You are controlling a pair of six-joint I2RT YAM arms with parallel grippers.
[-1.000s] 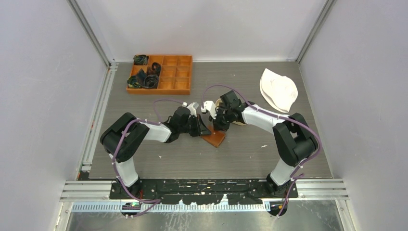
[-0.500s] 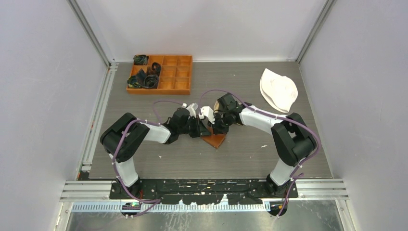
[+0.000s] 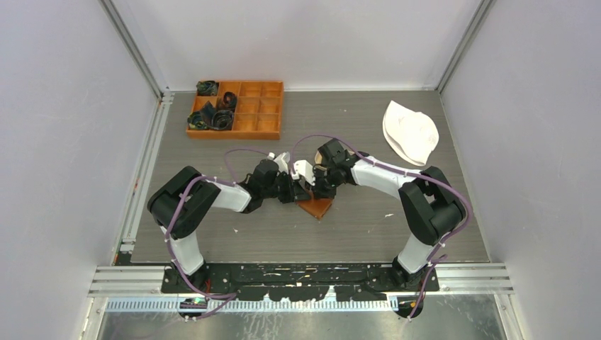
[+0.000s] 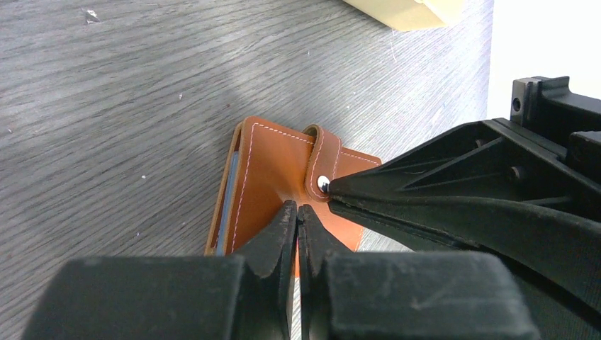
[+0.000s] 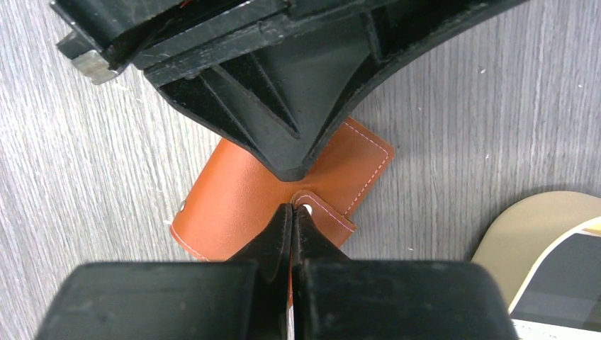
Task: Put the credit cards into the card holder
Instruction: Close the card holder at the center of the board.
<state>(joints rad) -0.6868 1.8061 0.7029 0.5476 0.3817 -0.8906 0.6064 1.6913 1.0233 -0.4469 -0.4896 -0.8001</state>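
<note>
Left gripper (image 4: 298,212) and right gripper (image 5: 291,212) both closed tight, tips meeting on a folded tan-brown leather card holder (image 3: 316,206) by its silver stud (image 4: 323,183), white stitching, snap strap, grey-blue card edge (image 4: 228,205) at its side, flat on grey wood-grain table (image 3: 368,227) at frame centre

Left arm (image 3: 181,205) and right arm (image 3: 425,205) with bulky black joints, white link shells, purple cables (image 3: 244,149) looping along them, matte black wedge-shaped fingers (image 4: 276,234), black base plate (image 3: 298,276) at lower frame
</note>
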